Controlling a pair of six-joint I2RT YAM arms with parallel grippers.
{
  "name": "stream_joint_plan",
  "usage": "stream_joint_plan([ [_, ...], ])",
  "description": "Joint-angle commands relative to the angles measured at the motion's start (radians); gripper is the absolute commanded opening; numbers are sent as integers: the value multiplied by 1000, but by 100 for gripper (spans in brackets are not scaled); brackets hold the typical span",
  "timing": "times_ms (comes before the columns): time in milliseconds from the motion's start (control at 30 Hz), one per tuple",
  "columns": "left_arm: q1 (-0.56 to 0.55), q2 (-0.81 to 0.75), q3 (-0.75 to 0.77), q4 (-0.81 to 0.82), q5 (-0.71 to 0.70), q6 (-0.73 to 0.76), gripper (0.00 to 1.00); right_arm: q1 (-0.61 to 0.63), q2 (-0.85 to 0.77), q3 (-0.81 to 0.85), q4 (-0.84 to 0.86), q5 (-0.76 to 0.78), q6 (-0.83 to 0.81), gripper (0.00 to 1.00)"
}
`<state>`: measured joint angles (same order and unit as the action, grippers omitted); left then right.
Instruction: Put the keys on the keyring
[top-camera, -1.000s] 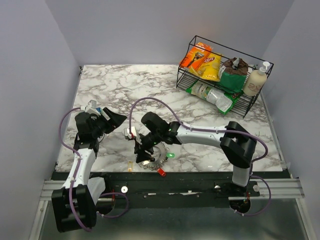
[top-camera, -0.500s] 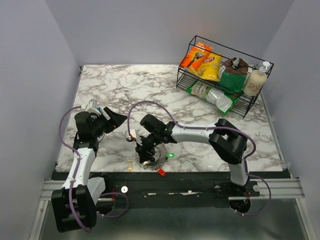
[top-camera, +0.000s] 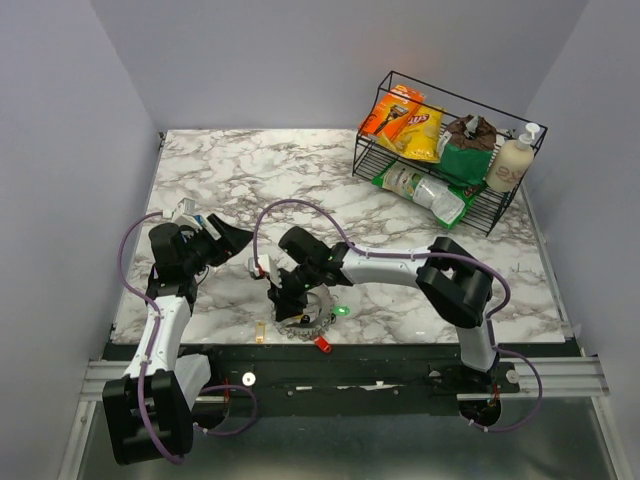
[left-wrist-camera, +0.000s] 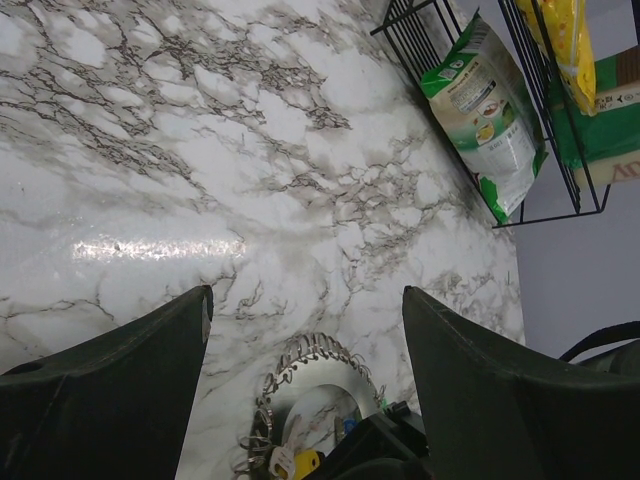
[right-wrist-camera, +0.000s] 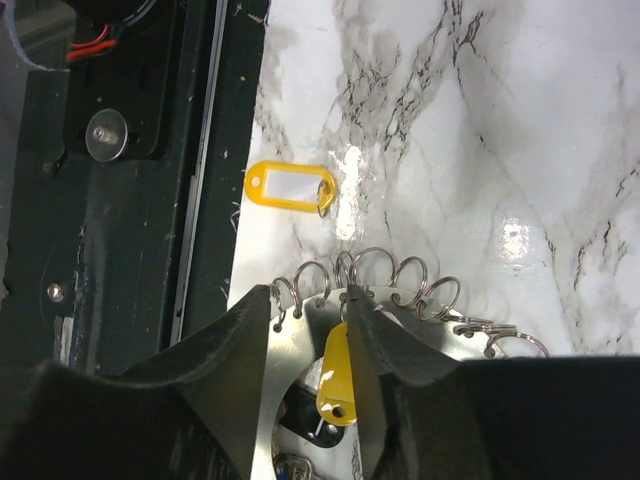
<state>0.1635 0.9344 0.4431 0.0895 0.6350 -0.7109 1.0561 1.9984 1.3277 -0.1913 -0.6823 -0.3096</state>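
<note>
1. Since the earlier frame, the right arm's elbow had swung in toward the left and its jaws had narrowed. The right gripper (top-camera: 288, 303) had stayed low over the keyring (top-camera: 308, 324), and the left arm had not shifted.
2. The keyring lay flat on the marble table (top-camera: 250, 170) near its front edge. Small split loops fanned along its rim, which left each loop open to an approach from above.
3. In the right wrist view, the fingers (right-wrist-camera: 265, 335) stood roughly half closed, with a yellow key (right-wrist-camera: 335, 385) between them over the ring's middle. The key touched one finger, but a sliver of silver showed on its other side, so it could not be told whether the key was pinched.
4. A second yellow key (right-wrist-camera: 290, 187) lay loose just beyond the loops, toward the table's edge. A green key (top-camera: 341, 311) and a red key (top-camera: 324, 344) sat just beside the ring, apparently kept within short reach.
5. The left gripper (top-camera: 232, 243) hung well apart to the left, its jaws spread wide and empty. It was aimed across the table, past the ring, probably waiting to steady it.
</note>
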Motion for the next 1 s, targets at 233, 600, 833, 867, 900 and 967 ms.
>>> stream_joint_plan([
  [233,8,-2,-9,38,34,-7,85,12,69,56,13,3,20,41],
  [600,7,-3,-14,44,38,-10,85,30,106,85,-26,36,7,38],
  [833,8,-3,-14,47,40,-12,85,38,105,80,-43,93,-9,34],
  [867,7,-3,-14,49,40,-12,85,38,103,77,-43,101,-10,34],
  [900,8,-3,-15,49,40,-12,85,38,100,77,-43,118,-11,35],
  [967,7,-5,-15,50,40,-12,85,38,99,76,-43,133,-13,36],
])
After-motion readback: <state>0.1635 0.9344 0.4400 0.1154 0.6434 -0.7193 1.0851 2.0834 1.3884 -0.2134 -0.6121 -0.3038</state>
